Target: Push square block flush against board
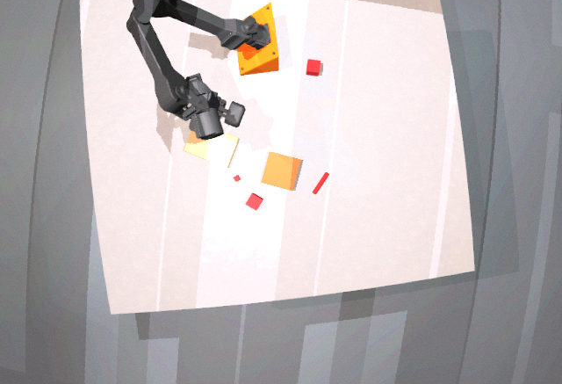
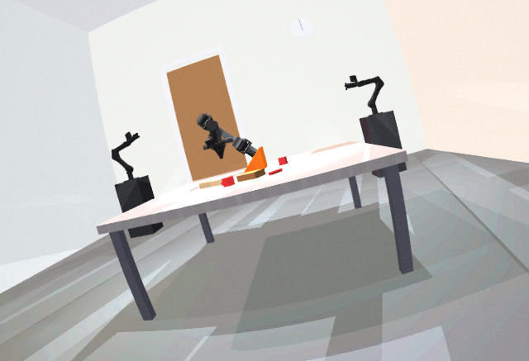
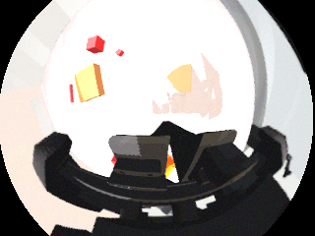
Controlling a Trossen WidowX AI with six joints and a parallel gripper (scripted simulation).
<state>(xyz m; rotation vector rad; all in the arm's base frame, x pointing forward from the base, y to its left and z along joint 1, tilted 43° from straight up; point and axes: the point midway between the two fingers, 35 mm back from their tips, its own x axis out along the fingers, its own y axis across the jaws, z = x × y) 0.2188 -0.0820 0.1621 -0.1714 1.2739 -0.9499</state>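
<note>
Block: the orange square block (image 1: 281, 170) lies flat on the white bench (image 1: 390, 153), out in the middle.
Board: the pale board (image 1: 218, 147) lies near the block but not touching it; there is a bare strip between them. Part of it hides under the arm.
Fingers: clenched tight with nothing between them (good for poking, not for holding). The gripper (image 3: 172, 152) hangs over the board's near end.
Other bits: a red cube (image 1: 254, 200), a tiny red bit (image 1: 236, 177) and a red stick (image 1: 320, 183) sit close around the block. Another red cube (image 1: 313, 66) is farther off, by the orange base (image 1: 260, 63).
What could go wrong: I think the tiny red bit could get caught in the gap if the board slides that way, so the sides never meet flat.
Also: a push off the middle of the board would spin it, and no edge would line up.
Also: pressing down too hard on one end could tip the board up, which is not allowed.
</note>
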